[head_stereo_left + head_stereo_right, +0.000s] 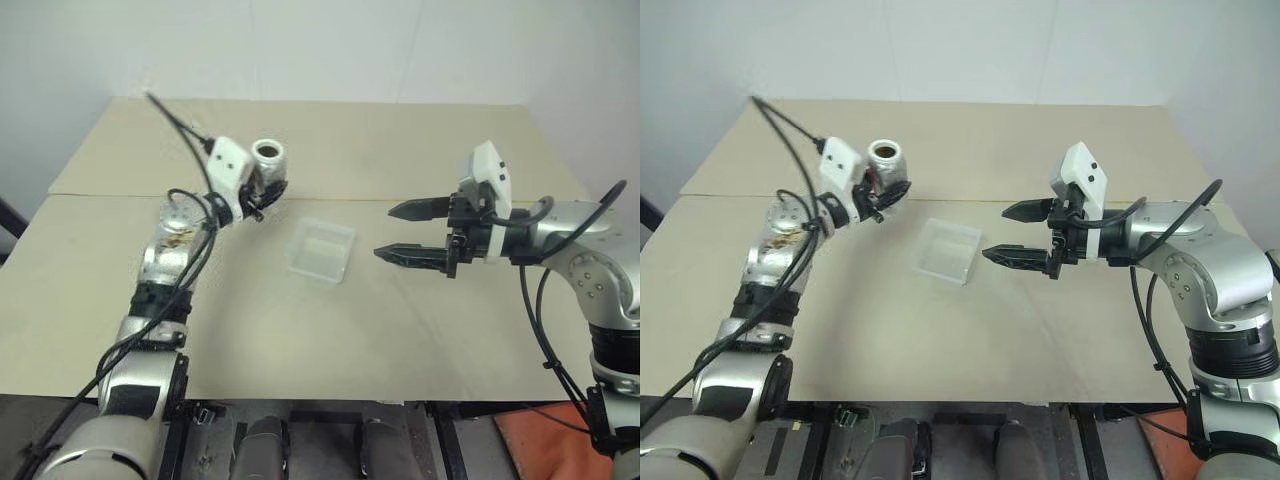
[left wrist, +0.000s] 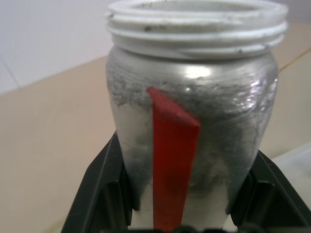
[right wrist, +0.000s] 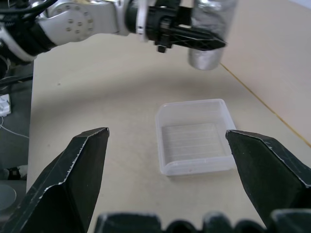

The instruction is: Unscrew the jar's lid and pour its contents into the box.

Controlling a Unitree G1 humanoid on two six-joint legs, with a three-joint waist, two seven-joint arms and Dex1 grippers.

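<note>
Gripping the jar (image 1: 268, 160) upright in my left gripper (image 1: 262, 192), left of the box (image 1: 321, 250); tipping early could spill outside.

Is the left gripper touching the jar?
Touching. In the left wrist view, the left gripper's black fingers press against both sides of the jar.
</note>
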